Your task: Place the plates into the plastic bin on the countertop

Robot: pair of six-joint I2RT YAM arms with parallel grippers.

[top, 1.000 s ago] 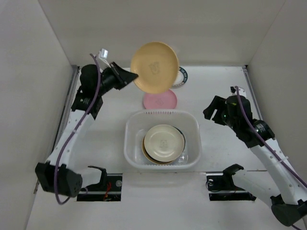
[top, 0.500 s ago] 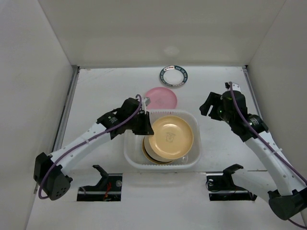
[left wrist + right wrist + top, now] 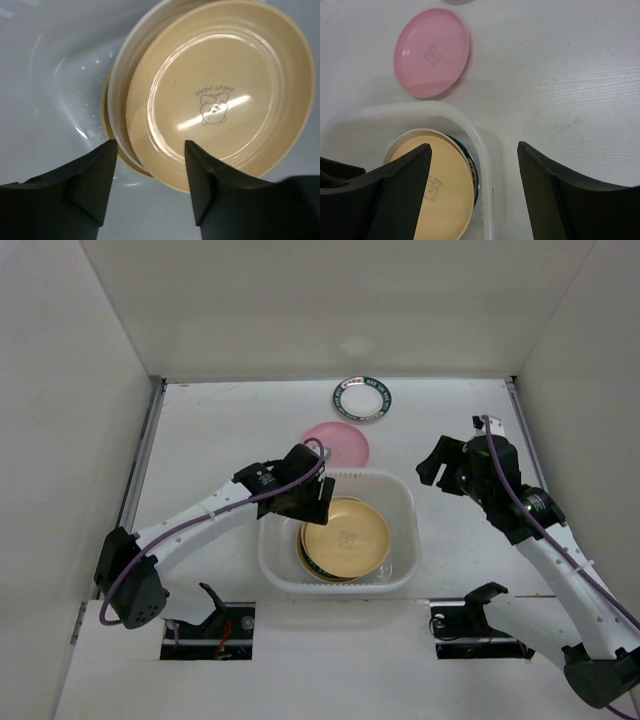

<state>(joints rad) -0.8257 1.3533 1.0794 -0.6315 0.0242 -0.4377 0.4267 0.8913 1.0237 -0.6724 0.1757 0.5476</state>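
The plastic bin [image 3: 405, 502] sits on the countertop [image 3: 215, 430] and holds a stack of plates. A yellow-orange plate [image 3: 345, 538] lies on top, a little tilted over a cream plate [image 3: 119, 85]. My left gripper [image 3: 321, 504] hangs over the bin's left rim, open, its fingers either side of that plate's near edge [image 3: 170, 182]. A pink plate [image 3: 340, 442] lies just behind the bin. A white plate with a dark green rim [image 3: 363, 399] lies farther back. My right gripper [image 3: 432, 466] stands open and empty above the counter, right of the bin.
White walls close in the countertop on three sides. In the right wrist view the bin's right rim [image 3: 492, 165] passes under the open fingers, with the pink plate [image 3: 432, 52] beyond and a dark-rimmed plate [image 3: 474, 175] low in the stack.
My left arm swung the yellow-orange plate down from high at the back into the bin. The jaws have opened and the plate now rests on the stack. The right arm barely moved.
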